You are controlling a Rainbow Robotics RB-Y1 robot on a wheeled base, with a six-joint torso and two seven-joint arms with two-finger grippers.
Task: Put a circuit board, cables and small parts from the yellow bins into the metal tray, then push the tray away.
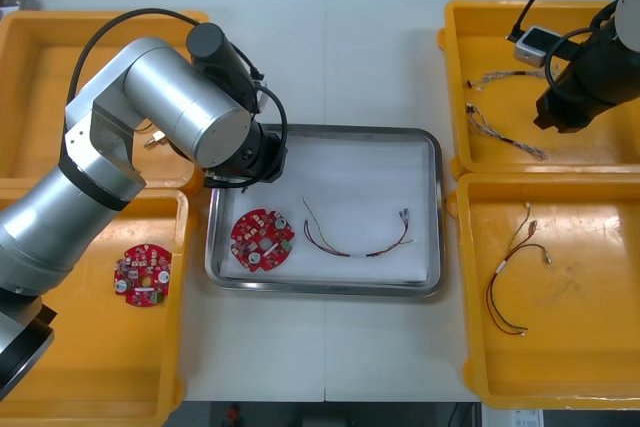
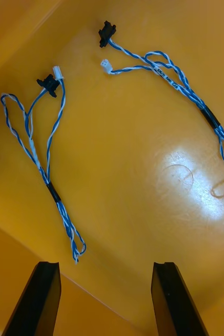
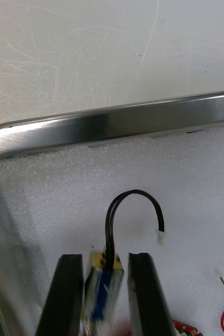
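Front view, from where I stand: the metal tray [image 1: 437, 209] sits in the middle of the table between the yellow bins. On its white lining lie a round red circuit board [image 1: 262, 240], near the left end, and a red and yellow cable [image 1: 355, 237] beside it.

The left arm reaches over the tray's far left corner. In the left wrist view, the left gripper [image 3: 105, 257] is opening around a black cable [image 3: 135, 202], at the small blue and yellow block at its end. The cable loops up from between the fingers to a white plug, just above the white lining and close to the tray's rim.

The right gripper [image 2: 107, 265] hangs over the far right bin [image 1: 452, 47], its fingers wide apart with nothing between them. Two twisted blue and white cables [image 2: 49, 157] lie on the bin floor below.

A second circuit board [image 1: 142, 275] lies in the near left bin [image 1: 100, 367].
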